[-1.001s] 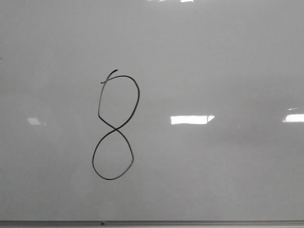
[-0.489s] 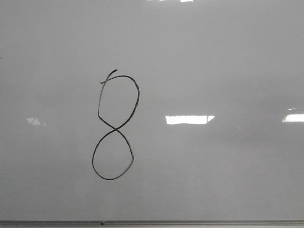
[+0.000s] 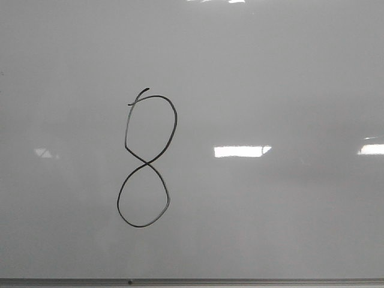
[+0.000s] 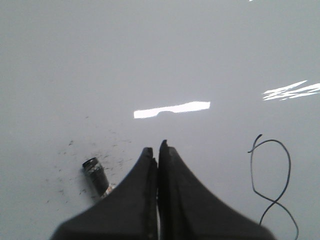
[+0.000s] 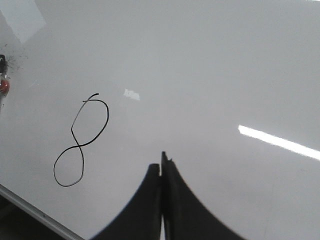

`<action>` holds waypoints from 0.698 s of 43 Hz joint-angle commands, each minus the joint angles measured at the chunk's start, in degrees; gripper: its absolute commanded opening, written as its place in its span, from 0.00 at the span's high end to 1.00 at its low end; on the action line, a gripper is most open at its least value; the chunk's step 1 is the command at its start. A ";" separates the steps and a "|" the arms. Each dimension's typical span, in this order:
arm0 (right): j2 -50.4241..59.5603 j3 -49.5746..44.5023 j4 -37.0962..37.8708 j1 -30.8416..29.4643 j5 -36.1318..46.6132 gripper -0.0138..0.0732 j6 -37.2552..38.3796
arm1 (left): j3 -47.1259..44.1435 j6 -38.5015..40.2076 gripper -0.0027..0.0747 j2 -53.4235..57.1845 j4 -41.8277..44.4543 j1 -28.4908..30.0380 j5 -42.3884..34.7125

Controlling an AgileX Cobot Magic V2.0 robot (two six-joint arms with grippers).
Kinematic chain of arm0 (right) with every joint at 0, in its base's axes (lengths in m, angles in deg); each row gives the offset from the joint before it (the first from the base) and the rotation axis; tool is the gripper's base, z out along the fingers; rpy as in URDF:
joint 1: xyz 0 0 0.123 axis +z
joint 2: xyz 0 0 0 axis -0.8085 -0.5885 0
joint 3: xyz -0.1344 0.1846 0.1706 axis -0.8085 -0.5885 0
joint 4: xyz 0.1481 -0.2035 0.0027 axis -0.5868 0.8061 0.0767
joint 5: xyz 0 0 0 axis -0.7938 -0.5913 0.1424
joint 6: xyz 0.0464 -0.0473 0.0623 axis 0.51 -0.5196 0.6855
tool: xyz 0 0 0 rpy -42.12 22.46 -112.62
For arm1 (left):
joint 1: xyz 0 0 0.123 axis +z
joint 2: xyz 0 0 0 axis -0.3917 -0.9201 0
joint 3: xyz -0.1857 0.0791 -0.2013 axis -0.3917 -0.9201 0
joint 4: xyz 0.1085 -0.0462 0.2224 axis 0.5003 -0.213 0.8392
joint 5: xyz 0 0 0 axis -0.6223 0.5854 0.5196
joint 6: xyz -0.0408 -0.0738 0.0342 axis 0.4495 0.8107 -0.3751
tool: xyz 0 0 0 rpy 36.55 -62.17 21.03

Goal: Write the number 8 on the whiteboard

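The whiteboard [image 3: 270,78] fills the front view, glossy and pale grey. The number 8 [image 3: 147,162] is drawn on it in thin black line, left of centre, two stacked loops with a small tail on top. No gripper shows in the front view. In the left wrist view my left gripper [image 4: 156,148] is shut with nothing between its fingers, and the number 8 [image 4: 274,201] lies off to one side. In the right wrist view my right gripper [image 5: 161,166] is shut and empty, apart from the number 8 [image 5: 80,145].
A short dark cylinder [image 4: 95,172] lies on the board beside the left fingers, amid dark specks. The board's grey metal bottom edge [image 3: 240,281] runs along the near side. A small red and dark object [image 5: 3,85] sits at the right wrist view's border.
The bright light reflections on the board shift slightly sideways. The number 8 looks the same.
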State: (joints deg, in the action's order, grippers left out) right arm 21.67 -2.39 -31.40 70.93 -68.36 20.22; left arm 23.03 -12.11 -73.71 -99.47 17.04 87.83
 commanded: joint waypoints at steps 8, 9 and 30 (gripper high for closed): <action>-0.57 1.42 -0.86 -0.29 4.66 0.95 0.12 | -9.71 22.07 0.99 11.55 19.95 3.50 -6.28; -0.57 1.42 -0.86 -0.29 4.66 0.95 0.12 | -10.76 22.07 0.99 12.78 19.95 4.06 -6.28; -0.57 1.42 -0.86 -0.29 4.66 0.95 0.12 | -22.93 26.59 0.99 22.52 22.70 7.09 -10.61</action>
State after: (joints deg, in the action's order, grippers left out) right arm 21.67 -2.39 -31.40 70.93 -68.36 20.22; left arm 0.23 13.78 -52.36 -76.99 24.02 83.21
